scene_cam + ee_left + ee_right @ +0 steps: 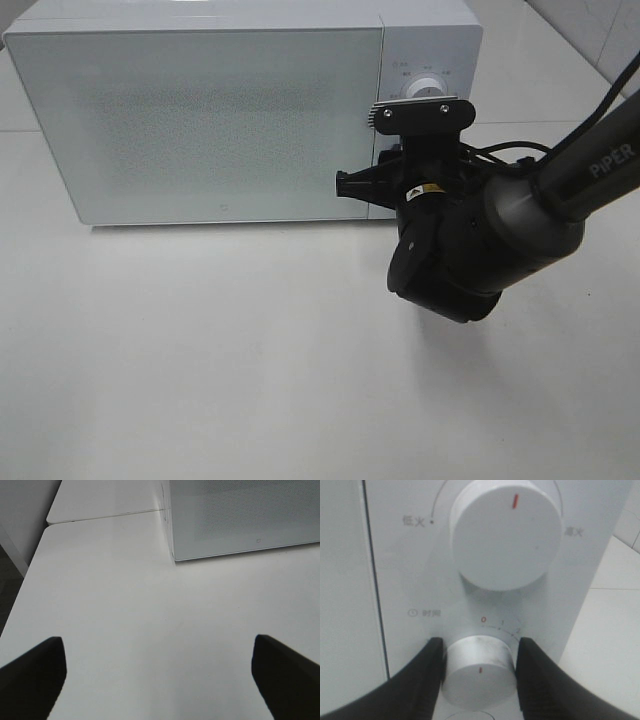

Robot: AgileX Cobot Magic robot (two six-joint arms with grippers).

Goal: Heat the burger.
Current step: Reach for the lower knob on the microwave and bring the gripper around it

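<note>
Exterior high view gives us no sight of the burger, and neither wrist view shows it either. We cannot tell where it is. What we do see is the microwave (200, 120), white, standing at the back of the white table (250, 380), its frosted door (210, 130) shut flush with the body and hiding the inside.

To the right of the door is the control panel (440, 60), with two round white knobs, one above the other. From the right wrist view we see the upper knob (505, 535) with a red mark pointing straight up and Chinese labels on either side. Below it is the lower knob (479, 672), with a short red mark on its face and a scale above it that starts at a red 0.

Our right gripper (481, 647) is at this lower knob. Its two dark fingers (427, 672) stand one on each side of the knob and lie against its rim, so we read it as grasping the lower knob. From above, the right arm (500, 230) reaches in from the right edge and covers the lower part of the panel.

Our left gripper (157, 655) hangs over bare table, well apart from the microwave's near corner. Its jaws are spread wide, with nothing between them.
</note>
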